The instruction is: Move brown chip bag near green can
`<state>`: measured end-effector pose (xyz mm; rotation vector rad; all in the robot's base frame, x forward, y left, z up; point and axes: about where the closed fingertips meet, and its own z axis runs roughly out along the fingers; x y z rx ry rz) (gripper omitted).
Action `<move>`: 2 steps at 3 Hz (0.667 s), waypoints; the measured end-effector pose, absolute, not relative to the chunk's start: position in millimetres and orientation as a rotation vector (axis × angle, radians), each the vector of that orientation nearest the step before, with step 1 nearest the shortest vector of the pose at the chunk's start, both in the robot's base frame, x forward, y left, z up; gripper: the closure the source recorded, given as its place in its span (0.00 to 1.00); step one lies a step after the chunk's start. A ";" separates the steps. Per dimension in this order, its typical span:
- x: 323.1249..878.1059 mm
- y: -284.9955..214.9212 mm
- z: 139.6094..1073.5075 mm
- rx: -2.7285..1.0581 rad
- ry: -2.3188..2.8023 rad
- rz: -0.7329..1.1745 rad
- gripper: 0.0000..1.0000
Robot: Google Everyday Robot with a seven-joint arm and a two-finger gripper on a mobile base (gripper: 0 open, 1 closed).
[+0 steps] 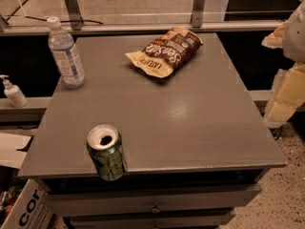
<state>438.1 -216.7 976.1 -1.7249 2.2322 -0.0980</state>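
My claw hangs right of the counter; it is fully open. The brown chip bag lies to its left, far side, long axis diagonal, well apart from the green can at front-left.

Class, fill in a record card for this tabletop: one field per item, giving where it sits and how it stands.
table: grey top, drawers below
brown chip bag: lying flat, far side, right of centre
green can: upright, top opened, at the near-left edge
water bottle: upright, far-left corner
pump bottle: on the ledge left of the table
gripper: right edge of view, beside the table, holding neither item
bag to can: far apart, diagonally across the table
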 end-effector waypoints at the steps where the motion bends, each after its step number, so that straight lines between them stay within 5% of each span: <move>1: 438.2 -216.7 976.1 -1.725 2.232 -0.098 0.00; 2: 457.6 -211.4 964.6 -1.721 2.195 -0.123 0.00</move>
